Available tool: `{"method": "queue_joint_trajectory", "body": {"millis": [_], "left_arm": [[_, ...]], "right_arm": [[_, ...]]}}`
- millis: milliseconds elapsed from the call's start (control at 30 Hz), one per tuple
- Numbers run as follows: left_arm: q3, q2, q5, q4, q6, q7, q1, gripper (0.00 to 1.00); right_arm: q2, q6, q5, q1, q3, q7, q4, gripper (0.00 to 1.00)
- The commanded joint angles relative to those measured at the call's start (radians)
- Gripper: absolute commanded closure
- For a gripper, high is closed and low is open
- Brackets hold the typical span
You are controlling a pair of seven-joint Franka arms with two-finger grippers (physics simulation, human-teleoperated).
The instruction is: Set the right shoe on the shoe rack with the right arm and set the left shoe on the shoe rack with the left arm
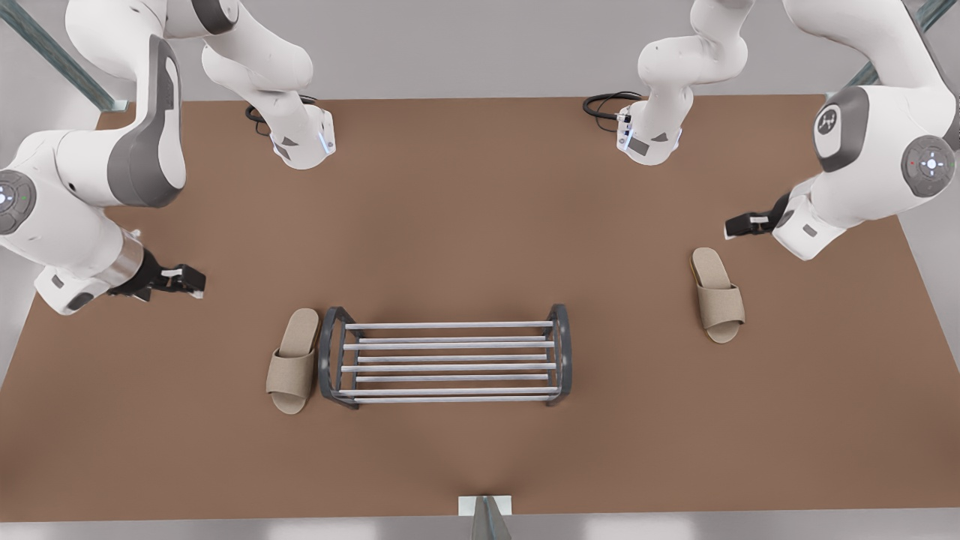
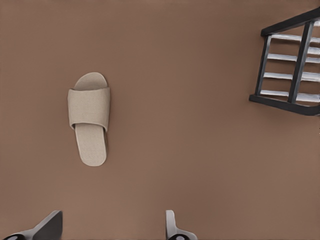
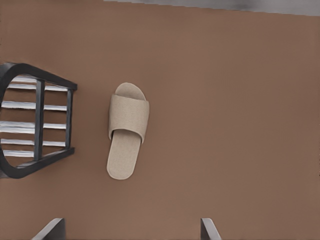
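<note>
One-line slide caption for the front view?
Open right gripper near the beige fabric slide slipper beside the silver-barred shoe rack; open left gripper near the matching slipper lying apart.

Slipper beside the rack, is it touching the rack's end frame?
Apart. The right wrist view shows a strip of bare table between the slipper and the rack, at its dark end frame.

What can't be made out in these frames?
- Left end effector, right end effector: fingers cropped by the wrist views' edges.
- Shoe rack: mostly cropped in both wrist views.
- Left shoe, right shoe: soles face the table; identical, so footedness is unclear.
</note>
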Motion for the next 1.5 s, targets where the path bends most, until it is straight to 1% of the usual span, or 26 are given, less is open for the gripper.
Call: {"method": "queue_joint_trajectory", "body": {"millis": [0, 67, 100, 133, 167, 200, 233, 267, 300, 333, 367, 400, 467, 533, 633, 667, 733, 767, 867, 900, 933, 1067, 1133, 1233, 1367, 1467], "left_arm": [[-0.003, 0.0, 0.002, -0.001, 0.135, -0.134, -0.046, 0.0], [-0.025, 0.005, 0.034, 0.004, 0.132, -0.18, -0.063, 0.0], [-0.029, 0.049, 0.047, 0.044, 0.1, -0.186, -0.071, 0.0], [-0.032, 0.02, 0.07, -0.019, 0.058, -0.191, -0.062, 0.0], [-0.034, -0.084, 0.105, -0.201, 0.219, -0.185, -0.028, 0.0], [-0.034, -0.207, 0.14, -0.488, 0.549, -0.174, -0.005, 0.0], [-0.034, -0.25, 0.166, -0.66, 0.768, -0.165, 0.003, 0.0], [-0.034, -0.265, 0.174, -0.849, 1.099, -0.165, 0.05, 0.0], [-0.034, -0.21, 0.175, -0.978, 1.414, -0.165, 0.084, 0.0], [-0.032, -0.115, 0.175, -1.056, 1.699, -0.163, 0.11, 0.0], [-0.032, 0.021, 0.175, -1.093, 1.973, -0.156, 0.131, 0.0], [-0.032, 0.062, 0.195, -1.097, 2.025, -0.154, 0.164, 0.0], [-0.031, 0.074, 0.301, -1.11, 2.025, -0.153, 0.254, 0.0], [-0.031, 0.111, 0.476, -1.108, 2.025, -0.15, 0.374, 0.0], [-0.028, 0.121, 0.502, -1.104, 2.025, -0.15, 0.375, 0.01], [-0.026, 0.121, 0.502, -1.104, 2.025, -0.148, 0.375, 0.01], [-0.025, 0.123, 0.502, -1.104, 2.025, -0.148, 0.382, 0.01], [-0.025, 0.129, 0.502, -1.104, 2.025, -0.143, 0.397, 0.01], [-0.023, 0.163, 0.508, -1.101, 2.024, -0.142, 0.414, 0.01], [-0.023, 0.178, 0.508, -1.101, 2.022, -0.142, 0.414, 0.01], [-0.023, 0.184, 0.508, -1.101, 2.022, -0.14, 0.414, 0.01], [-0.023, 0.193, 0.507, -1.088, 2.02, -0.14, 0.412, 0.01], [-0.023, 0.213, 0.513, -1.09, 2.02, -0.14, 0.414, 0.01], [-0.008, 0.244, 0.514, -1.088, 2.02, -0.14, 0.412, 0.01], [0.004, 0.262, 0.516, -1.078, 2.02, -0.14, 0.412, 0.01], [0.029, 0.264, 0.53, -1.07, 2.02, -0.117, 0.411, 0.01]], "right_arm": [[-0.002, 0.173, -0.003, 0.001, 0.0, -0.027, 0.001, 0.0], [-0.001, 0.173, -0.003, 0.001, 0.0, -0.027, -0.001, 0.0], [0.002, 0.173, -0.001, 0.001, 0.0, -0.024, -0.001, 0.0], [0.007, 0.175, 0.002, 0.003, 0.0, -0.02, -0.001, 0.0], [0.01, 0.175, 0.005, 0.001, 0.0, -0.022, -0.005, 0.0], [0.024, 0.178, 0.006, 0.003, 0.002, -0.021, -0.001, 0.0], [0.035, 0.193, 0.006, 0.01, 0.002, -0.02, -0.008, 0.0], [0.078, 0.192, 0.006, 0.017, 0.006, -0.017, -0.016, 0.0], [0.073, 0.198, 0.003, 0.017, 0.008, -0.02, -0.016, 0.0], [0.062, 0.233, -0.001, 0.018, 0.013, -0.027, -0.022, 0.0], [0.016, 0.368, -0.004, 0.018, 0.028, -0.027, -0.113, 0.0], [-0.053, 0.517, -0.004, 0.004, 0.028, -0.027, -0.232, 0.0], [-0.126, 0.661, -0.006, -0.02, 0.026, -0.021, -0.352, 0.0], [-0.154, 0.833, -0.006, -0.043, 0.026, -0.017, -0.445, 0.0], [-0.169, 1.349, -0.004, -0.115, 0.026, -0.017, -0.778, 0.0], [-0.171, 1.481, -0.004, -0.143, 0.026, -0.019, -0.855, 0.0], [-0.205, 1.654, -0.003, -0.177, 0.025, -0.02, -0.996, 0.0], [-0.222, 1.707, -0.004, -0.21, 0.026, -0.024, -1.022, 0.0], [-0.219, 1.752, 0.002, -0.25, 0.031, 0.042, -1.047, 0.0], [-0.179, 1.772, 0.0, -0.256, 0.031, 0.041, -1.071, 0.0], [-0.094, 1.891, 0.002, -0.258, 0.031, 0.039, -1.09, 0.0], [-0.05, 1.891, 0.0, -0.224, 0.033, 0.038, -1.091, 0.0], [-0.024, 1.887, 0.0, -0.111, 0.033, 0.038, -1.087, 0.0], [0.009, 1.887, 0.0, -0.033, 0.037, 0.052, -1.098, 0.0], [-0.016, 1.887, 0.0, -0.033, 0.049, 0.053, -1.156, 0.0], [0.027, 1.887, 0.002, -0.033, 0.054, 0.053, -1.15, 0.0]]}}
